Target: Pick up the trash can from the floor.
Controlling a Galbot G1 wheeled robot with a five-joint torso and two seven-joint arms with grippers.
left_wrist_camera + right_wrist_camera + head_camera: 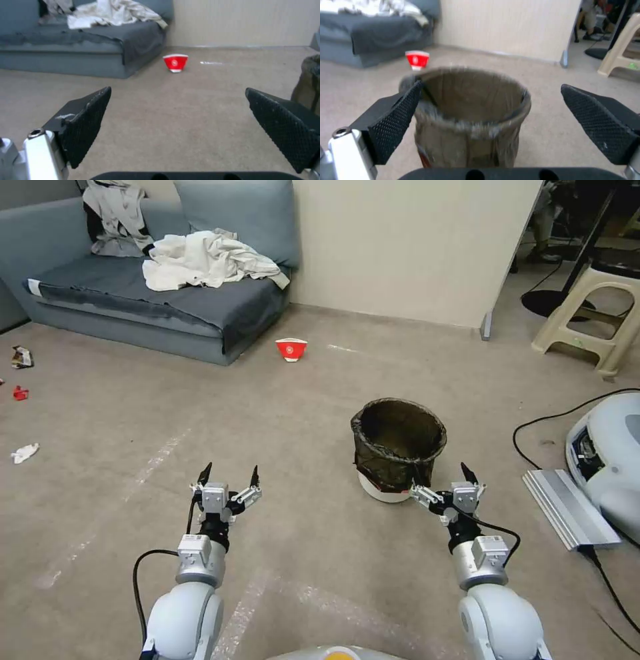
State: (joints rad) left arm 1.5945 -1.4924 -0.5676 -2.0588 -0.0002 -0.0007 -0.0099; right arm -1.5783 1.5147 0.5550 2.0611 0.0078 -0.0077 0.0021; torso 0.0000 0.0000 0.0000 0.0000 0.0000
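Head view: I saw the can [399, 447] upright on the floor [300, 407], right of centre. Right gripper [441, 481] spread wide just beside its near side; left gripper [230, 475] spread too, lower left.
Left wrist: fingers [86, 117] apart over floor.
Right wrist: can [470, 120] centred between parted fingers [391, 122].

My right gripper [490, 100] spread wide | trash can [470, 120] upright on floor [553, 135], between my fingers [391, 125] | red-and-white bowl [417, 59] beyond it, near sofa [360, 37]
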